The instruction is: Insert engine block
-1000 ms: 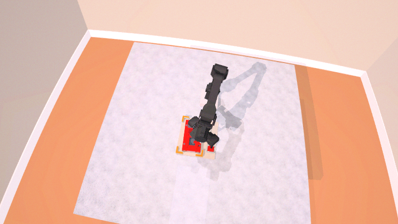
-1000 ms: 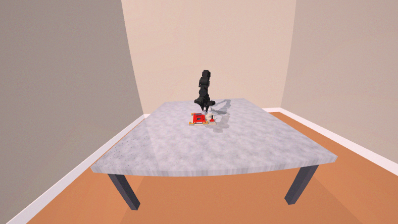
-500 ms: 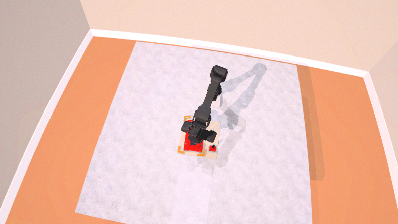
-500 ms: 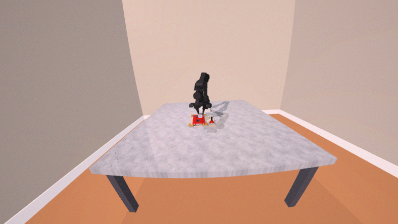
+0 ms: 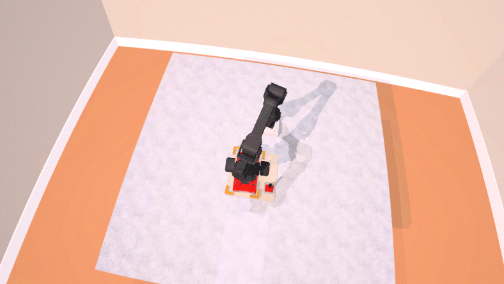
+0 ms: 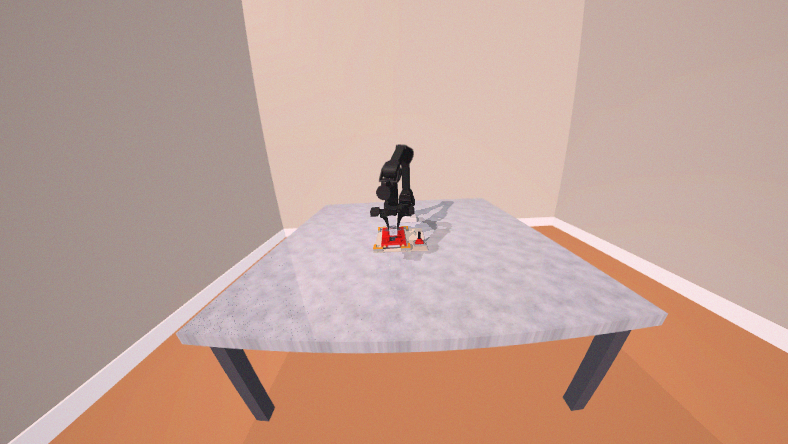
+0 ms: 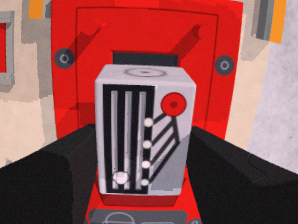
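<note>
The light grey engine block (image 7: 129, 130) (image 6: 393, 231), with black stripes and a red disc on its face, is between the two black fingers. My gripper (image 7: 141, 135) (image 6: 393, 228) is shut on it. It points down over the red car body (image 7: 150, 30) (image 5: 245, 186) (image 6: 384, 241). The dark opening (image 7: 145, 58) (image 6: 392, 239) shows in part just beyond the block's top edge in the wrist view. The block appears to be above the body. Its underside is hidden, and so is the rib. In the top view the arm covers the block.
The body lies on a beige board (image 5: 271, 165) with orange corner brackets (image 5: 254, 196) (image 7: 277, 20). A small red piece (image 5: 268, 189) (image 6: 419, 241) with a black knob stands beside the body on the right. A white pad (image 5: 271, 134) lies behind, partly under the arm.
</note>
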### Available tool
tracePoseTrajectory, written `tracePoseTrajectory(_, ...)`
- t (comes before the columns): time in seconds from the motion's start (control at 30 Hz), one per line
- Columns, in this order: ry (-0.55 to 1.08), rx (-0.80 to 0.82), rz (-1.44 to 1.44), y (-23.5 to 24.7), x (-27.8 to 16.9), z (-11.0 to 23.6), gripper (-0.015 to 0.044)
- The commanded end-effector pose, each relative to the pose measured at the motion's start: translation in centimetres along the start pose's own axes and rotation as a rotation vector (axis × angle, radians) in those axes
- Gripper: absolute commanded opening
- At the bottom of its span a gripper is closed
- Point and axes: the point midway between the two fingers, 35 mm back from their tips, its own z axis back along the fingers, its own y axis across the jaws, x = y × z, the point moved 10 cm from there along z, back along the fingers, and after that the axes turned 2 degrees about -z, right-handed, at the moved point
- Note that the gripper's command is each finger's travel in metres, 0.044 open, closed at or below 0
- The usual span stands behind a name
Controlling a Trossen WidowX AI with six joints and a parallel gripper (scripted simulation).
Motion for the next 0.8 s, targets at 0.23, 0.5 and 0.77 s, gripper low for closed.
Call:
tracePoseTrajectory(0.23, 0.007, -0.002, 0.017, -0.10, 0.04, -0.26, 0.0159)
tracePoseTrajectory(0.5, 0.007, -0.002, 0.023, -0.13, 0.14, -0.27, 0.0159)
tracePoseTrajectory(0.77, 0.007, -0.002, 0.023, -0.13, 0.14, -0.27, 0.0159)
